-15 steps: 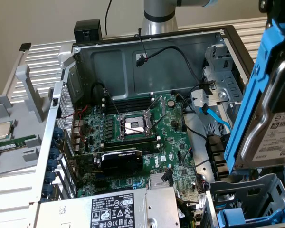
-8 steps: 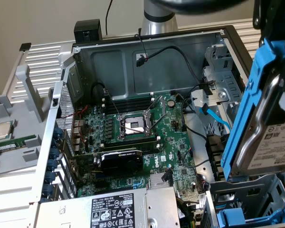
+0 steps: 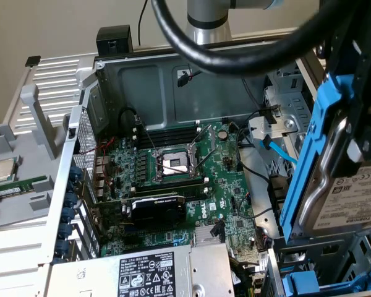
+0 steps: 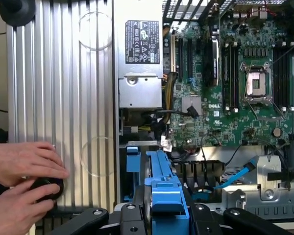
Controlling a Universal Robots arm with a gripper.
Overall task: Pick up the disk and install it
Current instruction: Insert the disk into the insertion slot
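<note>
So the gripper (image 4: 164, 218) is clamped on the disk (image 3: 349, 198), black fingers either side of the blue carrier frame; the drive hangs on edge and a bit tilted, label facing the camera, at the exterior view's right, above the drive cage (image 3: 297, 93) and clear of the motherboard (image 3: 173, 185).

Looks to me like the carry-to-the-bay part of the job. The trick here, imo, is squaring the carrier with the bay rails before anything goes down; a tilted frame will likely jam on the sheet metal. I'd also watch the blue SATA cable (image 3: 278, 151) lying just beside the cage; easy to snag or pinch. Slow and straight beats fast.

Another blue-framed drive (image 3: 315, 284) sits in the cage lower down, so not that slot.

Pose-wise: the arm's grey column (image 3: 207, 18) drops in from the top of the exterior view, thick black hose looping across, wrist pointing down into the open case.

A person's hands (image 4: 24, 166) rest on a black knob (image 4: 46, 188) on the ribbed side panel, well apart from the gripper.
</note>
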